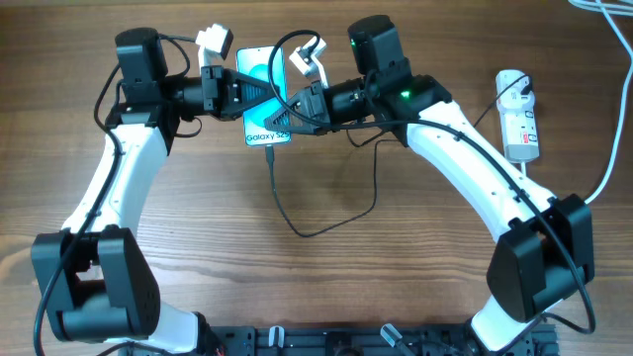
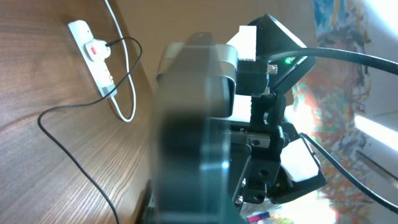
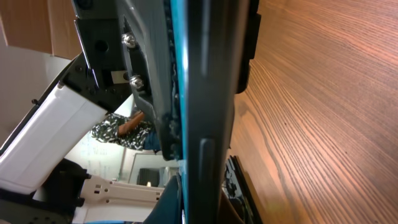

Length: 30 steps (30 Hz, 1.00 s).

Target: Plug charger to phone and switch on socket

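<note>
The phone (image 1: 259, 77), teal screen up with "Galaxy S25" at its near end, is held between both grippers at the back middle. My left gripper (image 1: 243, 95) is shut on its left edge and my right gripper (image 1: 289, 109) on its right edge. The phone fills both wrist views edge-on and blurred, in the left wrist view (image 2: 193, 124) and the right wrist view (image 3: 208, 112). The black charger cable (image 1: 297, 225) hangs from the phone's near end, loops over the table and runs to a white plug in the white socket (image 1: 517, 117). The socket also shows in the left wrist view (image 2: 92, 55), with a red switch.
A thick white cord (image 1: 615, 119) runs from the socket along the table's right edge. The charger's loop lies on the wooden table (image 1: 198, 218) between the two arms. The arm bases stand at the front corners.
</note>
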Each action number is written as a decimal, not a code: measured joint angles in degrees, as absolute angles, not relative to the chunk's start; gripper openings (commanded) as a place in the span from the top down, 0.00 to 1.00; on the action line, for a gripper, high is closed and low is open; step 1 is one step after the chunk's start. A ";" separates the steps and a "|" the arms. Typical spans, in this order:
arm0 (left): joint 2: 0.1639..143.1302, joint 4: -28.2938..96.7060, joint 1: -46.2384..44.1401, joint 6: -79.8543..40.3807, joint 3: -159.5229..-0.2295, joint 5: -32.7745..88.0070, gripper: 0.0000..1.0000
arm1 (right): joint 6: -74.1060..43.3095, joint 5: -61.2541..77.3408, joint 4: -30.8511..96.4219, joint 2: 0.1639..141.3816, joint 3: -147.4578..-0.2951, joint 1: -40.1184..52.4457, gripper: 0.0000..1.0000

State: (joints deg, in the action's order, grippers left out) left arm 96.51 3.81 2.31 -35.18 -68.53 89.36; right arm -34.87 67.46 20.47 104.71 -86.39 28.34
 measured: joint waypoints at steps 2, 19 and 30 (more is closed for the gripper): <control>96.53 3.90 2.31 -35.07 -68.51 89.21 0.45 | -34.79 66.59 20.53 104.71 -86.39 28.47 0.96; 96.51 8.08 8.34 -35.27 -68.51 76.93 0.00 | -30.06 55.42 30.65 104.71 -86.39 26.72 0.96; 96.51 30.59 10.79 -31.57 -68.58 46.30 0.00 | -25.23 40.80 35.14 105.69 -80.01 24.49 0.96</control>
